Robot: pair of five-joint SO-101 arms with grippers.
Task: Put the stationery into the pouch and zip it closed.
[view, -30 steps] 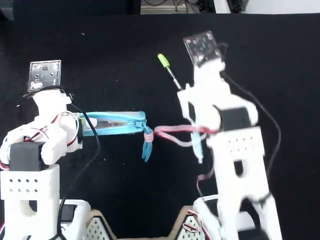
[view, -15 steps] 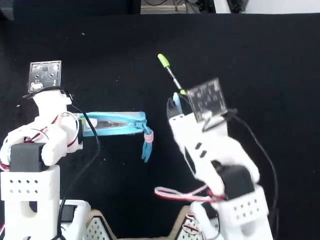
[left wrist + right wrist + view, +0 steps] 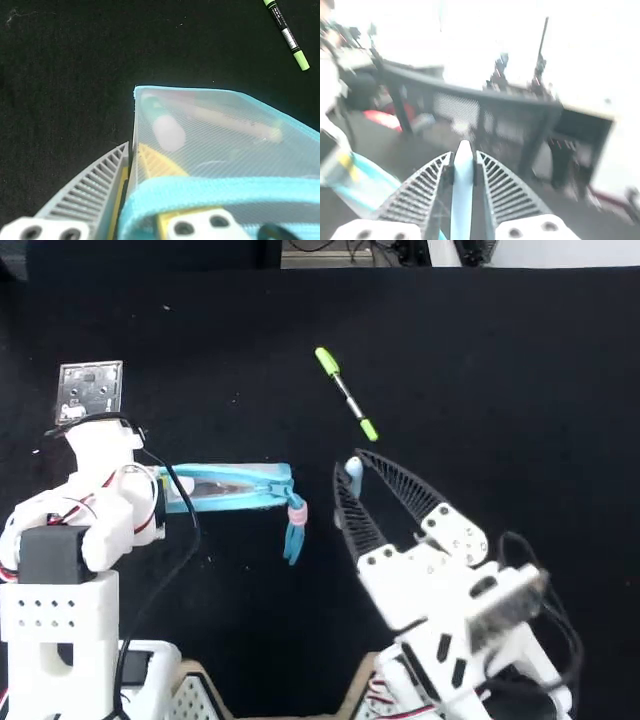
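A translucent pouch (image 3: pixel 230 487) with teal edging lies left of centre, its zipper pull and blue-pink tassel (image 3: pixel 295 525) hanging off its right end. My left gripper (image 3: pixel 165 490) is shut on the pouch's left end; the left wrist view shows one grey finger (image 3: pixel 90 200) against the pouch (image 3: pixel 220 145), with pens inside. My right gripper (image 3: pixel 352 472) is raised near the table's front, just right of the tassel, and shut on a light blue pen (image 3: pixel 463 170). A green pen (image 3: pixel 346 393) lies loose on the table behind it, also seen as the green pen (image 3: pixel 287 34).
The black table (image 3: pixel 520 390) stretches open to the right and behind. A square metal plate (image 3: pixel 90 385) sits on the left arm. The right wrist view looks out at room furniture, with the pouch (image 3: pixel 350 185) low at one side.
The right arm has drawn back toward the table's front edge and tipped its gripper upward, still holding the light blue pen. The left arm and the pouch have stayed put.
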